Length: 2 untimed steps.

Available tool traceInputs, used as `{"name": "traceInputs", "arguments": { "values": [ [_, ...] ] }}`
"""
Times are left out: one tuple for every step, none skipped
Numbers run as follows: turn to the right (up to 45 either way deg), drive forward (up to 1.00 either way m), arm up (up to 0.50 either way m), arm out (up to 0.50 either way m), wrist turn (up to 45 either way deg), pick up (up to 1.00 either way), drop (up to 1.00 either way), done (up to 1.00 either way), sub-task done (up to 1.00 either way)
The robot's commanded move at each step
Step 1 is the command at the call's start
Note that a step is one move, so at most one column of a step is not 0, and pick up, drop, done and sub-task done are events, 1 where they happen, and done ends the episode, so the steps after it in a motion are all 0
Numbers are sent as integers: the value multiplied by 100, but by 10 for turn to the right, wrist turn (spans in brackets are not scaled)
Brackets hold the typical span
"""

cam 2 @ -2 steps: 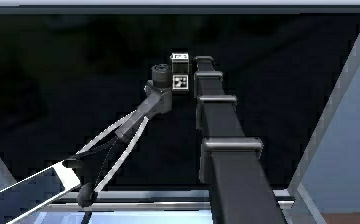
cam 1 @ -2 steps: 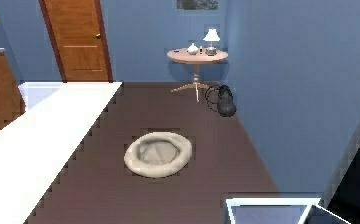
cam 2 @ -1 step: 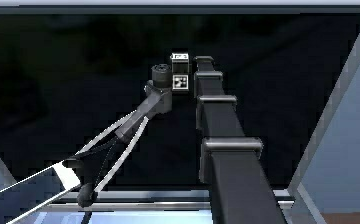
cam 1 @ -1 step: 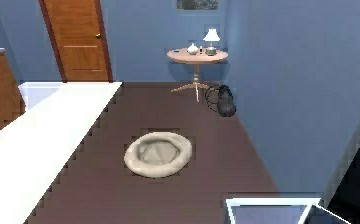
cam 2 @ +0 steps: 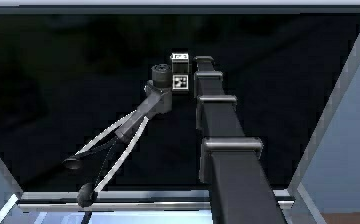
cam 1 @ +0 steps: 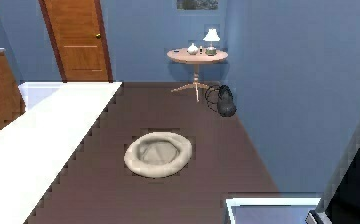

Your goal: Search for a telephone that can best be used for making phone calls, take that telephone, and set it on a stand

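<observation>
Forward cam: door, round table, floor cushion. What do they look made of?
Door: wood, orange-brown, panelled, slight sheen. Round table: smooth pinkish-tan top, likely painted or stained wood; pale splayed legs look wooden. Floor cushion: soft beige fabric, puffy rim, matte; filling unknown.

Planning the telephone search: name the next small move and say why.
Probably drive ahead toward the round table by the far wall: a small pale thing beside its lamp is too small to name from here, while the gripper faces a dark panel.

walls (cam 1: pixel 288 60) blue | floor (cam 1: pixel 238 150) dark brown | wooden door (cam 1: pixel 76 35) | round side table (cam 1: pixel 221 57) | pale floor cushion (cam 1: pixel 159 153)
</observation>
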Motion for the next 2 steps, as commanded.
{"name": "traceInputs", "arguments": {
  "values": [
    [0, 0, 0, -10, 0, 0, 0, 0, 0],
    [0, 0, 0, 0, 0, 0, 0, 100, 0]
  ]
}}
